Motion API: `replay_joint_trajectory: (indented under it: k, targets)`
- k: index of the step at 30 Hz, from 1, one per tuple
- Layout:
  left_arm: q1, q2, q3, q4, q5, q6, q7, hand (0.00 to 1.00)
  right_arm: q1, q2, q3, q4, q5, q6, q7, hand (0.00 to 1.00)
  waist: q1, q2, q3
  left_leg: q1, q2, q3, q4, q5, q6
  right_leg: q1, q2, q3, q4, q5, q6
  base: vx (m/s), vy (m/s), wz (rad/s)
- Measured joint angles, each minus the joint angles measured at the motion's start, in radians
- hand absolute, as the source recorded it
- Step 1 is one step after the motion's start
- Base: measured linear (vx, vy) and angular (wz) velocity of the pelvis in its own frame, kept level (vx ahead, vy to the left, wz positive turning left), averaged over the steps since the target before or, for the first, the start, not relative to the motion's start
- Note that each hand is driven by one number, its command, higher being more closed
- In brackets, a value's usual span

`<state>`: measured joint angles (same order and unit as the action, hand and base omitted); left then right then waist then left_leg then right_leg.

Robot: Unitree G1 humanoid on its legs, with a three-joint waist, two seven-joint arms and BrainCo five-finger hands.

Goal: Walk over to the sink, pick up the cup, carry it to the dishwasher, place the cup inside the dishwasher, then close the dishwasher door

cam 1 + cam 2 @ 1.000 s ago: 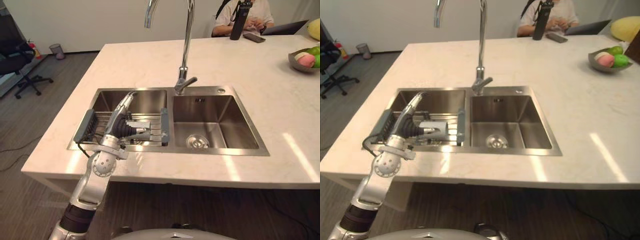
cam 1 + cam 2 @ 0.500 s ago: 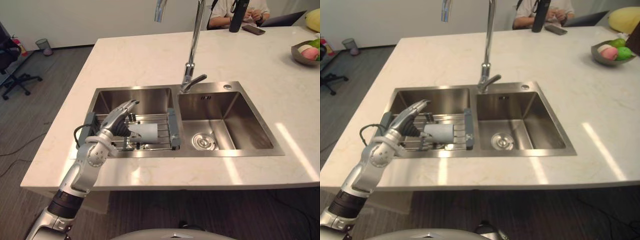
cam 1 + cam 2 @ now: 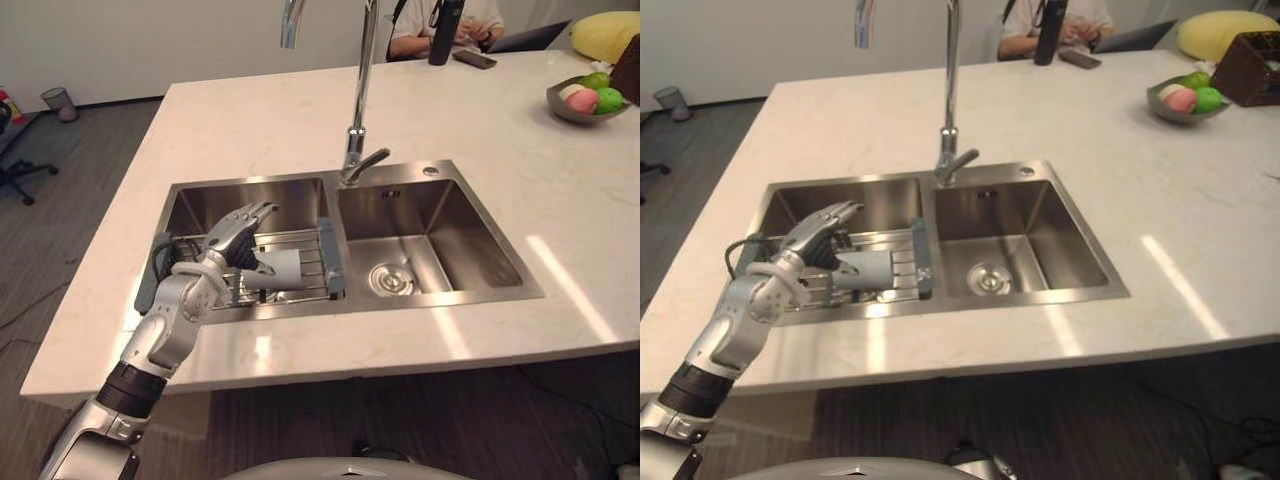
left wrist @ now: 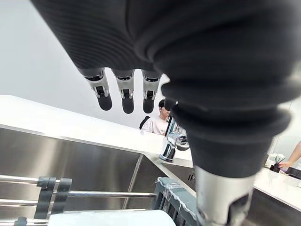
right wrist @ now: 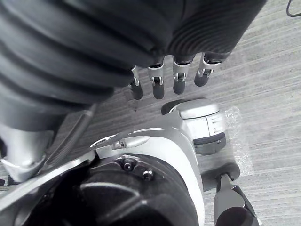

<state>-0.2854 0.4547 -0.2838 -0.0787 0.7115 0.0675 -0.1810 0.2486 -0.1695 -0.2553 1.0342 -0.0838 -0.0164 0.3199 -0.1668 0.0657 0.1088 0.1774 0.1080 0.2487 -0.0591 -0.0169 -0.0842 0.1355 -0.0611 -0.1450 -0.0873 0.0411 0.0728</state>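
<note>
Pale stone countertop (image 3: 250,120), holding a steel double sink (image 3: 480,230) with a tall faucet (image 3: 357,130) between the basins. Left basin: wire drying rack (image 3: 327,258), grey end pieces. On the rack: the cup (image 3: 283,270), pale, lying on its side. Left hand (image 3: 232,232): over the cup, fingers straight and spread, nothing clasped; contact cannot be told. Right hand (image 5: 178,80): hanging above the floor, fingers loose and empty. Step in hand: the pick-up at the sink. Next move, by judgement: lower the hand, curl fingers and thumb round the cup, lift clear of the wires.
</note>
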Motion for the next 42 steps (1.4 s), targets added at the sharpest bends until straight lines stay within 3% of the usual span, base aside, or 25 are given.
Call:
replay_joint_trajectory:
  k: [15, 36, 42]
  targets:
    - [-0.013, -0.001, -0.043, 0.105, 0.036, 0.041, -0.052, 0.00, 0.006, 0.000, 0.000, -0.001, 0.000, 0.000, -0.001, 0.00, -0.010, -0.004, -0.001, -0.001, -0.002, 0.025, 0.001, -0.003, 0.002, -0.017, -0.001, 0.027, 0.000, 0.009, 0.005, -0.01, -0.001, -0.05]
    - [-0.005, -0.001, -0.073, 0.220, 0.036, 0.038, -0.039, 0.00, 0.016, 0.000, 0.005, -0.036, 0.007, -0.002, -0.004, 0.00, -0.030, -0.003, -0.001, 0.000, -0.002, 0.033, 0.002, -0.007, 0.000, -0.022, -0.001, 0.037, -0.001, 0.009, 0.006, 0.00, -0.002, -0.01]
    - [-0.005, -0.001, -0.073, 0.253, 0.035, 0.051, 0.003, 0.00, 0.017, 0.001, 0.004, -0.036, 0.006, -0.002, -0.004, 0.00, -0.043, -0.002, -0.001, -0.002, -0.002, 0.054, 0.003, -0.015, 0.001, -0.035, 0.000, 0.057, -0.001, 0.012, 0.008, 0.00, -0.006, -0.09]
